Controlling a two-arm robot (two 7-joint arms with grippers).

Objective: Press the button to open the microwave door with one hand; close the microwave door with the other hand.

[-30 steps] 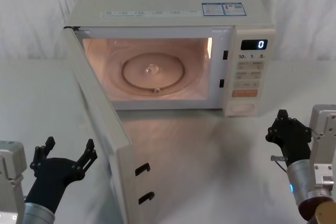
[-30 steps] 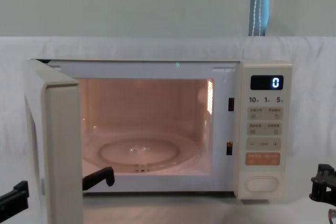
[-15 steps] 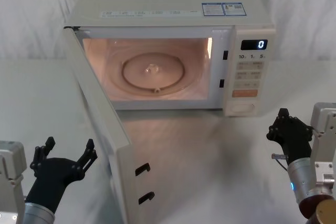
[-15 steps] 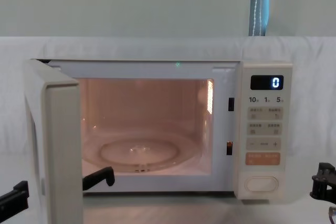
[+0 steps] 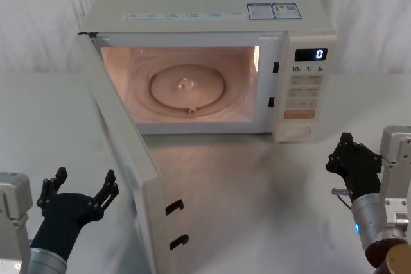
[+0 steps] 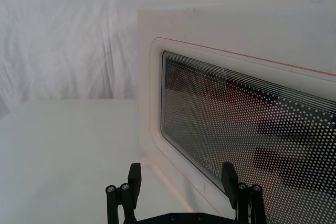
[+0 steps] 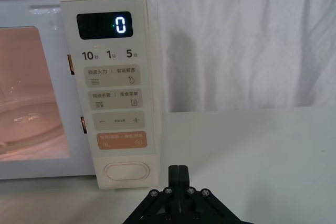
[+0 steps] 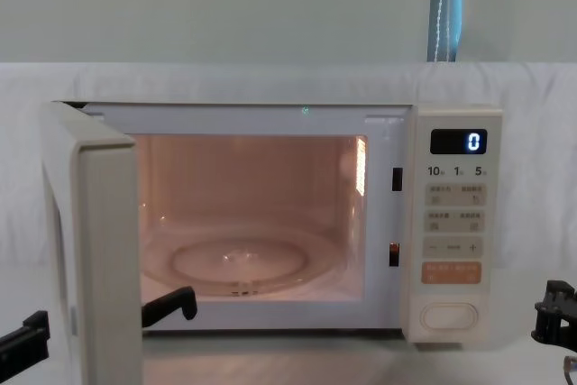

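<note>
The microwave door stands swung wide open toward me on its left hinge, and its dark dotted window faces the left wrist camera. The cream pill-shaped button sits at the bottom of the control panel, also seen in the right wrist view and chest view. My left gripper is open, low at the front left, just outside the door's outer face. At the front right my right gripper is shut and empty, a short way in front of and right of the button.
The lit cavity holds a glass turntable. Above the button are an orange key and a display reading 0. A white cloth hangs behind the table as the backdrop. The open door splits the table's front between the arms.
</note>
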